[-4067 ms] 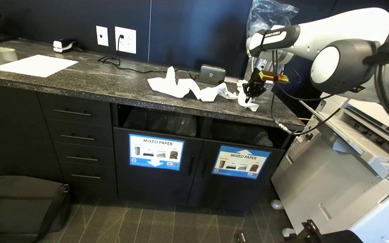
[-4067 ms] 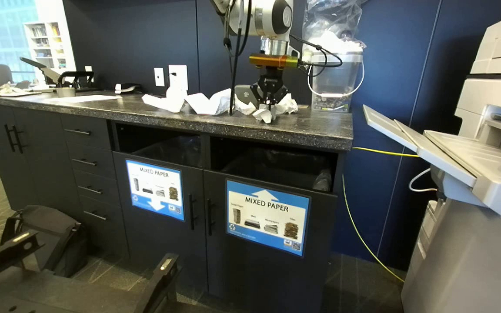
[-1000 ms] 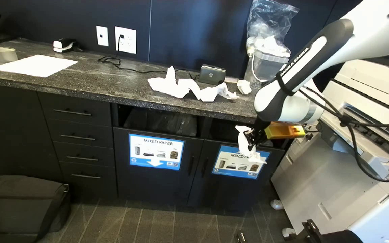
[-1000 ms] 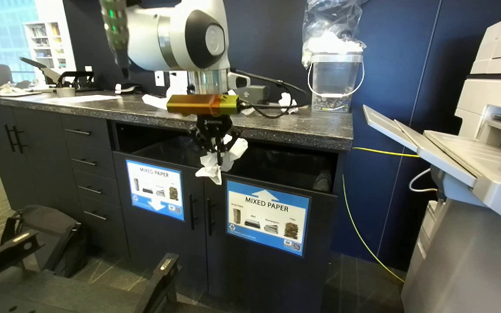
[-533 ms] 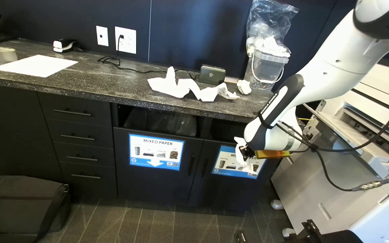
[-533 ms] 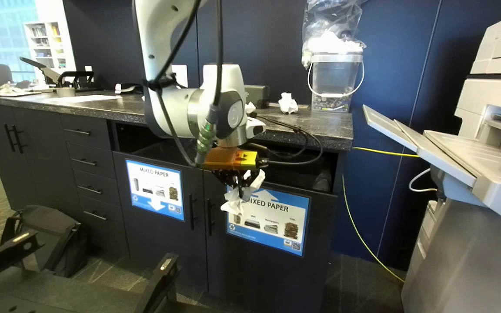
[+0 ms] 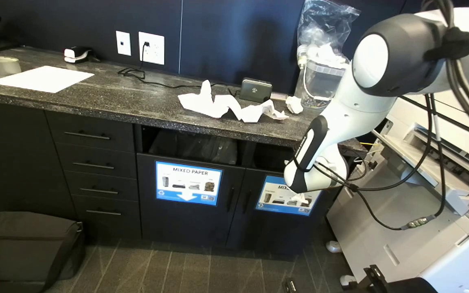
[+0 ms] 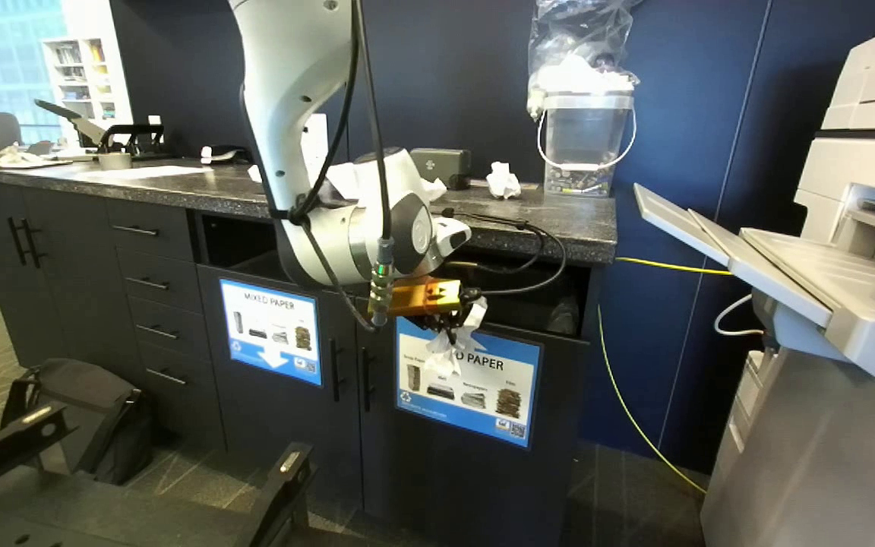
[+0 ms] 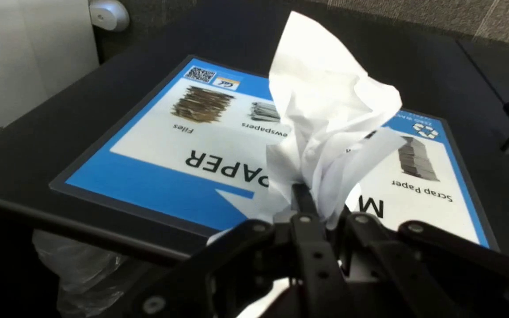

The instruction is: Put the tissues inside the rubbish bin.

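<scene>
My gripper [image 9: 323, 201] is shut on a crumpled white tissue [image 9: 325, 106], which sticks out past the fingertips. In an exterior view the gripper [image 8: 446, 323] and held tissue [image 8: 449, 353] are in front of the right MIXED PAPER panel [image 8: 468, 395], just below the right bin opening [image 8: 517, 304]. In an exterior view the arm hides the gripper, and only a bit of held tissue [image 7: 299, 198] shows. The bin's clear liner [image 9: 82, 260] shows at lower left in the wrist view. A long folded tissue [image 7: 250, 113] and a small crumpled one [image 7: 294, 104] lie on the counter.
The dark stone counter edge [image 8: 551, 235] overhangs the bin openings. A left bin opening [image 7: 196, 146] sits beside the right one. A clear bucket [image 8: 588, 137] and a grey box [image 7: 255, 90] stand on the counter. A printer [image 7: 401, 211] stands at the right.
My gripper has lifted the tissue off the counter and carried it out past the edge and down before the right panel. In the last half second it has tilted and shifted slightly.
</scene>
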